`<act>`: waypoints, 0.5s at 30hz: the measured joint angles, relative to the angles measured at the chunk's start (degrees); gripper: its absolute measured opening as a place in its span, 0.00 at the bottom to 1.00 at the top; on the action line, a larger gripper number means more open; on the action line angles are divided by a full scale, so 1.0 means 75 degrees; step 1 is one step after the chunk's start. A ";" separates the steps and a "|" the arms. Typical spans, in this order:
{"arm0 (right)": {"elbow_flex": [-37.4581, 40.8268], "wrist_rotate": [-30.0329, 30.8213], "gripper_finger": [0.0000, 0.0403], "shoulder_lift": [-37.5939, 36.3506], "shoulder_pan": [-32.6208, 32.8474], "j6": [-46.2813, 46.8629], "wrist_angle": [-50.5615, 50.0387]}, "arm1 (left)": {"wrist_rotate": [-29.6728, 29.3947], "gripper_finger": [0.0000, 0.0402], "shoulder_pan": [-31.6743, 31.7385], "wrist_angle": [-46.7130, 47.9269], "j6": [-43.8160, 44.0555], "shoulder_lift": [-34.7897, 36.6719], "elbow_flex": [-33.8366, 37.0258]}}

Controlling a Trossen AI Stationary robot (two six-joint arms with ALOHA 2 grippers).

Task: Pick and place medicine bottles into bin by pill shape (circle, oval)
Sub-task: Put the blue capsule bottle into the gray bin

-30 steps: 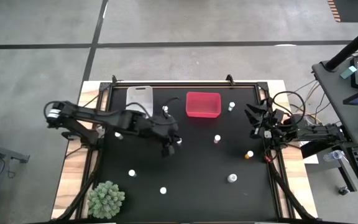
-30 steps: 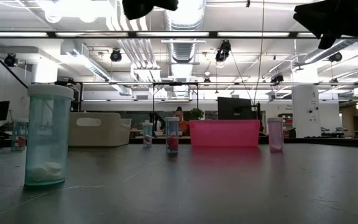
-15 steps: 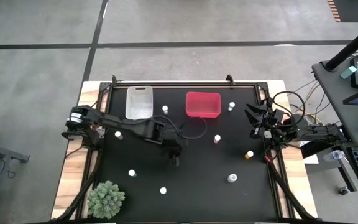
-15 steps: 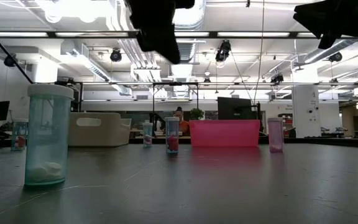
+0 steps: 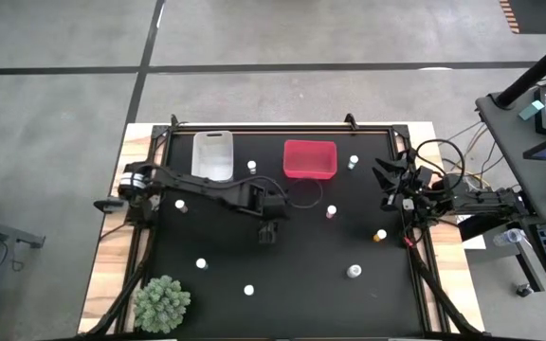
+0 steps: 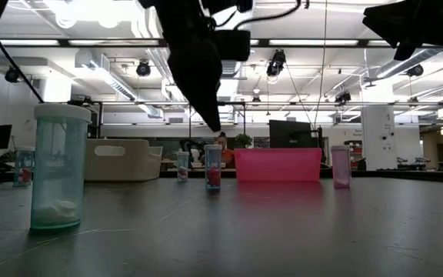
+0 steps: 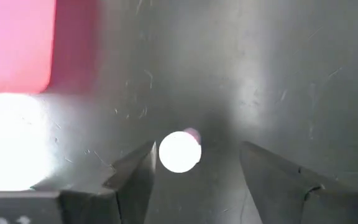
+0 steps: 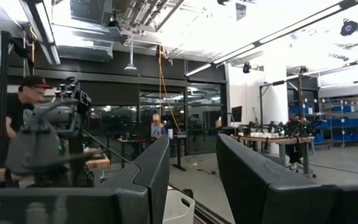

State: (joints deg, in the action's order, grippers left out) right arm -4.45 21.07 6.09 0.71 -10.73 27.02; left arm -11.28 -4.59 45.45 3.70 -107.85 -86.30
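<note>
Over mid-table, left gripper (image 7: 194, 171) pointing down, jaws apart astride a white-capped bottle (image 7: 179, 150).

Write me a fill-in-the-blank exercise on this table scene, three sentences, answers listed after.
1. The bin beside the clear bin is coloured ____.
2. In the left wrist view, a bottle with a round white cap stands between the two fingers of the ____ gripper.
3. At the table's near left corner sits a spiky green ____.

Missing words: red; left; plant
</note>
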 joint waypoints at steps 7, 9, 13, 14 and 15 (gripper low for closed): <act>-0.0001 -0.0001 0.31 0.0003 0.0000 -0.0072 -0.0090 | 0.0361 0.55 0.0325 -0.0076 -0.0009 -0.0243 0.0224; 0.0000 0.0000 0.31 -0.0003 0.0000 -0.0090 -0.0090 | 0.0483 0.55 0.0352 -0.0268 -0.0009 -0.0260 0.0297; -0.0001 -0.0001 0.31 0.0003 0.0000 -0.0118 -0.0100 | 0.0500 0.55 0.0357 -0.0439 -0.0009 -0.0265 0.0420; 0.0000 -0.0001 0.31 0.0005 0.0000 -0.0124 -0.0104 | 0.0500 0.55 0.0357 -0.0539 -0.0009 -0.0265 0.0420; 0.0000 0.0002 0.31 0.0006 0.0000 -0.0124 -0.0101 | 0.0500 0.55 0.0357 -0.0574 -0.0007 -0.0265 0.0420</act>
State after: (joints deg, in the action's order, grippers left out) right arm -4.45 21.08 6.13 0.71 -11.65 26.26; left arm -7.53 -1.91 41.14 3.65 -109.84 -83.15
